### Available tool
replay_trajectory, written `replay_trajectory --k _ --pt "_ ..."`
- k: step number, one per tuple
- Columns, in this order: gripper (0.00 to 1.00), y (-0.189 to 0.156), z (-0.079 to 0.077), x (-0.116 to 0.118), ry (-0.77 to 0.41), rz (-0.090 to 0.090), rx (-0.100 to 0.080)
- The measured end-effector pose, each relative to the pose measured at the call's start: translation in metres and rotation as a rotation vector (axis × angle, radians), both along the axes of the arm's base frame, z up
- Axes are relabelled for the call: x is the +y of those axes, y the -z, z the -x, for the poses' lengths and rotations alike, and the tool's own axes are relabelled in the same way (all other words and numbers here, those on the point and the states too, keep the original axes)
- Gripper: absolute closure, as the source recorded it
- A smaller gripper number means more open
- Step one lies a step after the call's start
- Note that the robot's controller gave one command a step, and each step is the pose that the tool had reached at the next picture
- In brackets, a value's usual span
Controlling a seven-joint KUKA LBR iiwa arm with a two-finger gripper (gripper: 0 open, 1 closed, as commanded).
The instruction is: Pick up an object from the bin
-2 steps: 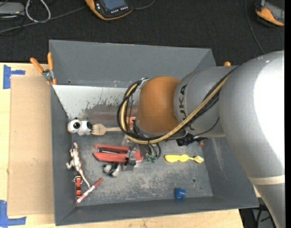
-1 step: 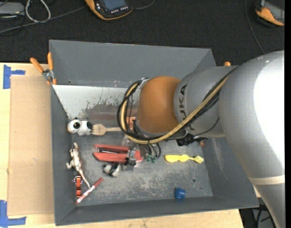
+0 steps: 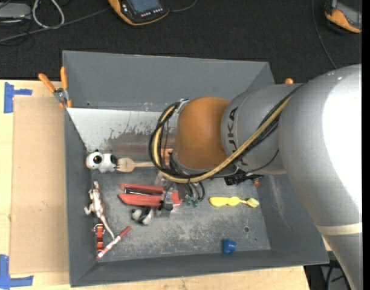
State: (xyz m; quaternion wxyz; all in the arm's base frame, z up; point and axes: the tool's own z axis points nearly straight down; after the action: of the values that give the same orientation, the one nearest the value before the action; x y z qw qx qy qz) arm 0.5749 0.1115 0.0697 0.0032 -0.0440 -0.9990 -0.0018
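The grey metal bin [image 3: 191, 237] has a scuffed, dusty floor with small things scattered over it. Near the left wall lies a white ball-eyed toy [image 3: 98, 160] touching a tan spoon-shaped piece [image 3: 126, 164]; below them lies a pale jointed figure [image 3: 94, 203]. In the lower left corner a red clip [image 3: 99, 237] lies just beside a red-and-white stick [image 3: 114, 241]. Towards the middle lies a flat red tool [image 3: 141, 192], with a black-and-white lump [image 3: 141, 215] just below it. To the right lie a yellow strip [image 3: 233, 202] and, near the front wall, a small blue cap [image 3: 228, 245].

Bright light — glare on bin wall [image 3: 115, 125]
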Motion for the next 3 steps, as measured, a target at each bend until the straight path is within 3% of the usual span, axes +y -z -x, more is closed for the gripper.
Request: replay_trajectory --k 3 --pt "1.0 -0.0032 0.0033 -0.0021 -0.015 -0.001 0.001"
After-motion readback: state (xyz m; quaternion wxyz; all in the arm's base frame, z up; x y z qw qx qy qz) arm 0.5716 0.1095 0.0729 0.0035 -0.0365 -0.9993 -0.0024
